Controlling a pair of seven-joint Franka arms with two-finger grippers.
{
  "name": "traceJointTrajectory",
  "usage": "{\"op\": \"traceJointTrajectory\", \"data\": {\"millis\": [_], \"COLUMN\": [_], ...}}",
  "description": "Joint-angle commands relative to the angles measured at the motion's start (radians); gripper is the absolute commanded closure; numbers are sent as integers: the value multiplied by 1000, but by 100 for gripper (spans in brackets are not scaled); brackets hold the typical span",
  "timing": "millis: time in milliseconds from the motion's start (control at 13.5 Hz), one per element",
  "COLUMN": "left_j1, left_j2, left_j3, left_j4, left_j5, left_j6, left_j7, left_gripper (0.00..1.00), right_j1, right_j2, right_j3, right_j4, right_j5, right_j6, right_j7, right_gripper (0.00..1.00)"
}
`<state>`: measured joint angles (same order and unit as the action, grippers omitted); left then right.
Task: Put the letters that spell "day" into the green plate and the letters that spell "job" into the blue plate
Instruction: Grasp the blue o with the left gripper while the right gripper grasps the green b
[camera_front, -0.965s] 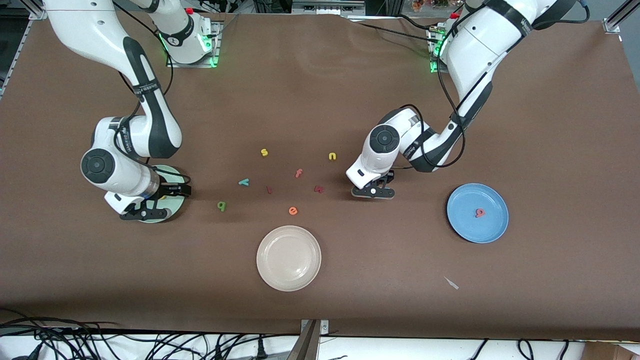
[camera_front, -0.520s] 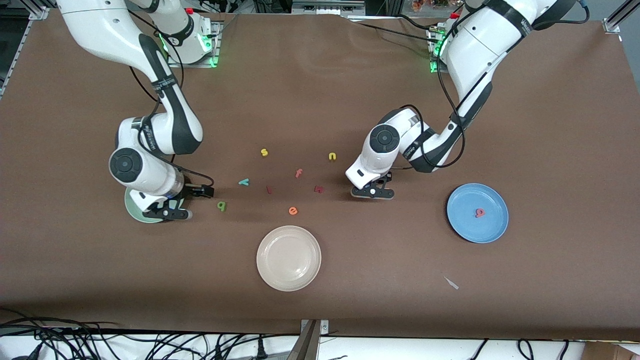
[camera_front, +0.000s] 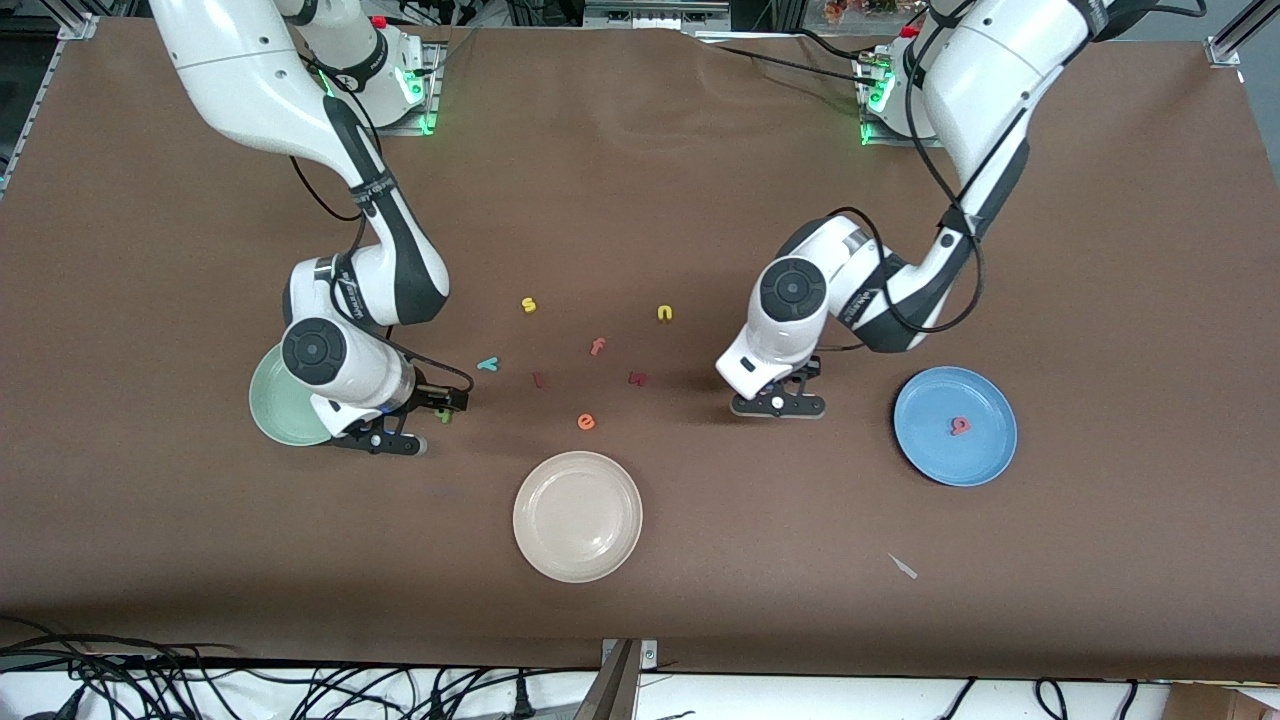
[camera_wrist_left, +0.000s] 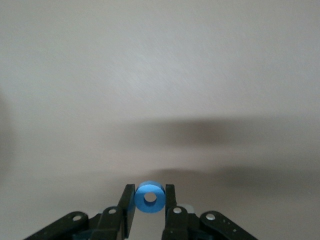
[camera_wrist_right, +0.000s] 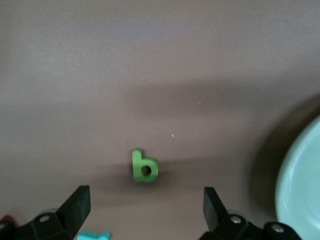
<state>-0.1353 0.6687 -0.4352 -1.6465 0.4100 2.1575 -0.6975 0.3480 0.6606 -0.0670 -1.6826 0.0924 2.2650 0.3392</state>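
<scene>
Right gripper (camera_wrist_right: 145, 200) is low over the table at the 3 o'clock edge of the green plate (camera_front: 272, 405), jaws wide apart and holding nothing. The green b (camera_wrist_right: 145, 167) lies flat on the table between the fingers, touching neither. In the front view the b (camera_front: 443, 416) is half hidden under the wrist, and the arm covers the plate's 3 o'clock part, so what is in there can't be seen. The plate rim (camera_wrist_right: 300, 185) is cut off in the right wrist view. Left gripper (camera_wrist_left: 150, 192) is clamped on the blue o (camera_wrist_left: 150, 188), held upright with the hole facing the camera, over bare table. In the front view this gripper (camera_front: 778, 405) hides the o, and the blue plate (camera_front: 925, 400) is at its 3 o'clock, apart. Pink b (camera_front: 959, 426) lies in the blue plate. Teal y (camera_front: 488, 364) is on the table at 1 o'clock of the green b. Loose letters mid-table: yellow s (camera_front: 529, 305), yellow n (camera_front: 665, 313), pink f (camera_front: 597, 347), orange e (camera_front: 586, 422). A dark red letter (camera_front: 638, 378) and a small reddish piece (camera_front: 539, 379) are too small to read. Cream plate (camera_front: 577, 515) is at 6 o'clock of the e.
</scene>
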Motion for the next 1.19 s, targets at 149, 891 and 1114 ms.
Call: {"op": "traceJointTrajectory", "data": {"millis": [149,891,1114], "left_j1": [69,341,436], "left_j2": [-3,-11,20], "left_j3": [-4,-8,-5], "left_j4": [14,39,30], "left_j5": [15,12,-33], "left_j6": [-44,-47,-42], "left_j7": [171,767,907], "left_gripper": [100,100,100], "right_j1": [2,2,2], "right_j2": [65,94,96], "right_j3": [-2,0,0], "right_j4": [64,64,64], "right_j5": [4,3,9], "right_j6": [-4,18,28], "right_j7": [3,-8,-3], "right_gripper": [1,35,49]}}
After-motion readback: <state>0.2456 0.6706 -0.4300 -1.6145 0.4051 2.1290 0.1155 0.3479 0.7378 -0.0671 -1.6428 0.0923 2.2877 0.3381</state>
